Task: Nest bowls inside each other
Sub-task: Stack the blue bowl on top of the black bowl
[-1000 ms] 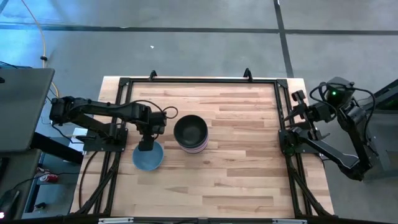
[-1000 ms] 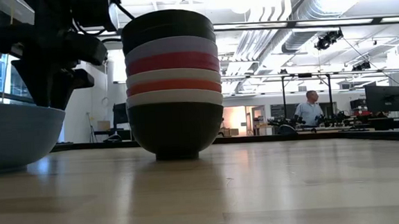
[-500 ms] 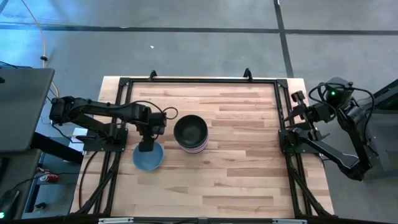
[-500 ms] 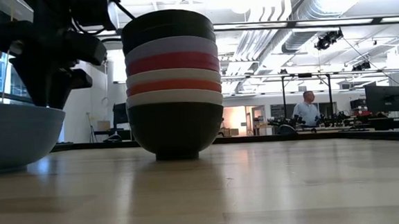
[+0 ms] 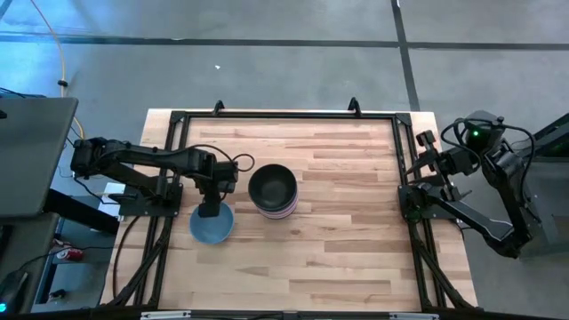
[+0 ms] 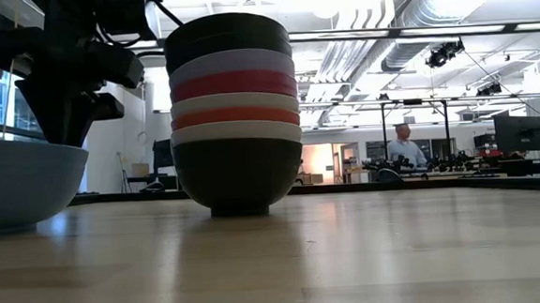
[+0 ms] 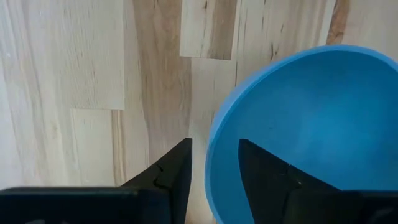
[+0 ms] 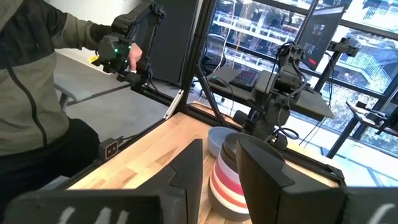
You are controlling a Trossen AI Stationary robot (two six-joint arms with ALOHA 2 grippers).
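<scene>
Left gripper (image 7: 214,171) narrowly parted, one finger inside and one outside the rim of the blue bowl (image 7: 311,124), straddling its wall; firm grip not clear. Blue bowl sits on the wooden table (image 5: 338,231), just beside the stack of nested bowls (image 5: 272,190), black on top. Right gripper (image 8: 217,168) parked at the table's right edge, fingers apart, empty.

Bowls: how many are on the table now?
8. Seven sit nested in one stack mid-table; the round blue bowl stands apart, its rim inside the left gripper. Others might hide inside.
</scene>
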